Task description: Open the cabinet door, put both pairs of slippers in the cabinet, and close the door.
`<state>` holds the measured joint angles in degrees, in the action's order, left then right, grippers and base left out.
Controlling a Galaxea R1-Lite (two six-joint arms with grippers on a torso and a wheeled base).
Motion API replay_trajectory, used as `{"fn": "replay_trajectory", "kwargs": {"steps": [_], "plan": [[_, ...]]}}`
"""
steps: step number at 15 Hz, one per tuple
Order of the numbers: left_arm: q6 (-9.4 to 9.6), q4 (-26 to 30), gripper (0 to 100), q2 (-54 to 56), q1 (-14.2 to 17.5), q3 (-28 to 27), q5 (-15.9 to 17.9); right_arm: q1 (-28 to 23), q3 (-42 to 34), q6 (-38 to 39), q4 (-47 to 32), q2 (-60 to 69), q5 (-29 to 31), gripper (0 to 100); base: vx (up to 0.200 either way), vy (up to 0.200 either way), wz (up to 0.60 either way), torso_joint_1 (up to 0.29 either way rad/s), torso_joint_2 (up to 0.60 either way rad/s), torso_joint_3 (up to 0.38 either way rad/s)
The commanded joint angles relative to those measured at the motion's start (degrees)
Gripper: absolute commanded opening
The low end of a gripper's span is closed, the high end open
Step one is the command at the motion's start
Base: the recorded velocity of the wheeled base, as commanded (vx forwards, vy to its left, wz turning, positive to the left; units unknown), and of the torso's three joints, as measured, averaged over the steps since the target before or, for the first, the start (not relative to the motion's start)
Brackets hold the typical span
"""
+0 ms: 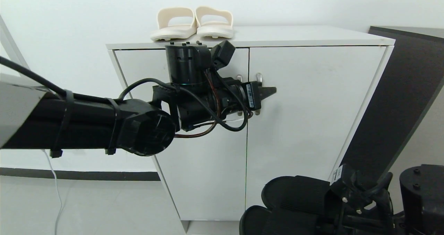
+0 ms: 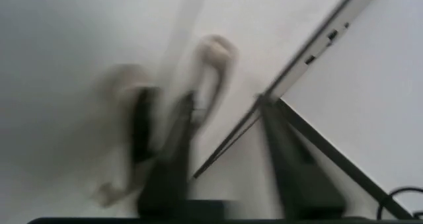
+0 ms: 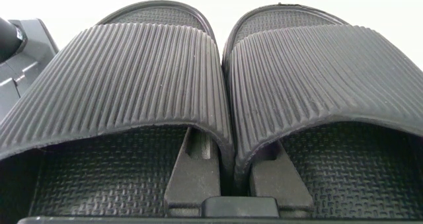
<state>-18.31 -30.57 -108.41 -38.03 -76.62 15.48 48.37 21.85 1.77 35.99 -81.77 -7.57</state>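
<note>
Left pincer (image 1: 270,89), half open, whether closing indiscernible, is hovering at the cabinet door handle (image 1: 258,77); advise hooking it fully, then pulling along the hinge arc.

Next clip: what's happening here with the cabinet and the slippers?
The left gripper is at the handles of the white cabinet, whose doors look shut. The right gripper holds the black slippers low in front of it. The cream slippers sit on the cabinet's top.

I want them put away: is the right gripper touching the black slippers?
Touching. Right wrist view: the right gripper has one finger inside each of the black slippers, pinching them.
</note>
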Motion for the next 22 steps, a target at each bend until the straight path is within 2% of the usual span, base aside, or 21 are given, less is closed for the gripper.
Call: {"fn": "replay_trajectory", "kwargs": {"steps": [1, 4, 7, 11, 13, 15, 17, 20, 22], "plan": [[-0.23, -0.2, 0, 0.7, -0.2, 0.9, 0.3, 0.1, -0.4, -0.1, 0.0, -0.1, -0.2, 0, 0.0, 0.0, 0.0, 0.0, 0.0, 0.0], [-0.06, -0.4, 0, 4.6, -0.5, 4.8, 0.7, 0.5, -2.0, -0.1, 0.0, 0.7, -1.0, 0, 0.0, 0.0, 0.0, 0.0, 0.0, 0.0], [0.03, -0.4, 0, 8.2, -2.6, 9.2, 1.0, 1.5, -4.0, -1.3, 0.1, 2.8, -6.4, 0, 0.0, 0.0, 0.0, 0.0, 0.0, 0.0], [0.03, -0.7, 0, 12.5, -5.6, 13.8, 0.9, 1.4, -4.6, -2.1, 0.1, 2.5, -6.9, 0, 0.0, 0.0, 0.0, 0.0, 0.0, 0.0], [0.03, -1.5, 0, 15.7, -6.1, 17.6, 0.6, 1.4, -4.6, -2.1, 0.1, 2.2, -6.9, 0, 0.0, 0.0, 0.0, 0.0, 0.0, 0.0], [0.03, -3.3, 0, 17.8, -5.7, 20.8, 0.6, 1.5, -4.5, -2.2, 0.1, 2.2, -6.9, 0, 0.0, 0.0, 0.0, 0.0, 0.0, 0.0], [-0.15, -5.0, 0, 17.9, -3.8, 21.8, 0.6, 1.7, -4.4, -2.2, 0.2, 2.1, -6.8, 0, 0.0, 0.0, 0.0, 0.0, 0.0, 0.0], [-0.23, -5.7, 0, 15.5, -1.3, 21.0, 0.9, 1.7, -4.4, -2.2, 0.2, 2.1, -6.8, 0, 0.0, 0.0, 0.0, 0.0, 0.0, 0.0], [-0.32, -7.1, 0, 12.2, -0.7, 19.5, 1.2, 1.9, -4.4, -2.2, 0.1, 2.1, -6.8, 0, 0.0, 0.0, 0.0, 0.0, 0.0, 0.0]]}}
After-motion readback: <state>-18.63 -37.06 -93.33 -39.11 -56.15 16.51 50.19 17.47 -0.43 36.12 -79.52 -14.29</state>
